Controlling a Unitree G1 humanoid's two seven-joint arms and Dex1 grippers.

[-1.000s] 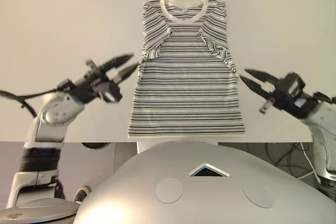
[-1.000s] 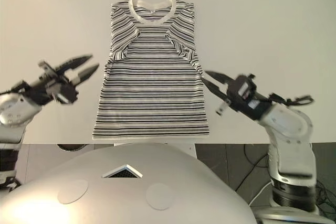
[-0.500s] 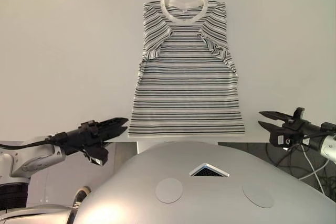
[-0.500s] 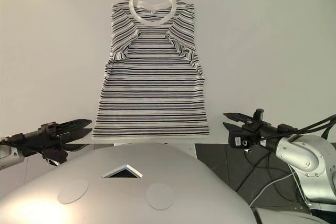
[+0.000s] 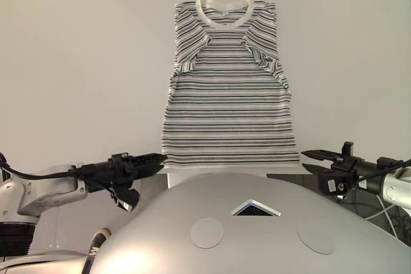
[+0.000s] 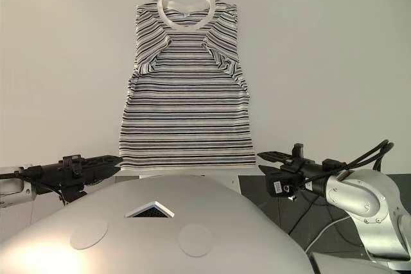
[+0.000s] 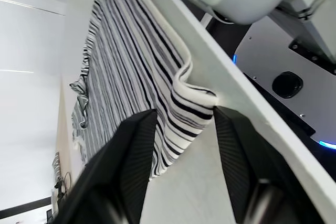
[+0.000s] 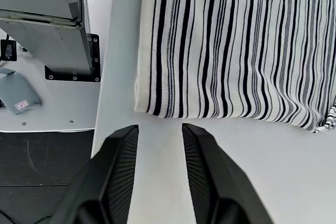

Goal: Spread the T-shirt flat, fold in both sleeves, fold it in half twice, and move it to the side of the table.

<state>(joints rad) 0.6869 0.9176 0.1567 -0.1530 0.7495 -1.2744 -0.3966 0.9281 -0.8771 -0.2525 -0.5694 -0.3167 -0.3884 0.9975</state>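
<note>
The striped T-shirt (image 5: pixel 228 94) lies flat in the middle of the table (image 5: pixel 83 62), its long axis running from collar at frame top to hem at the lower edge. Both claws are spread at hem level: the left claw (image 5: pixel 160 157), lower left, flanks its hem corner, while the right claw (image 5: pixel 307 158), lower right, sits just short of its own

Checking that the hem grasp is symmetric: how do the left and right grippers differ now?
The left gripper has the T-shirt's hem corner between its fingertips; the right gripper sits just short of the hem, over bare table. The corner at the left gripper is rippled up; at the right gripper it lies flat. Both are open.
</note>
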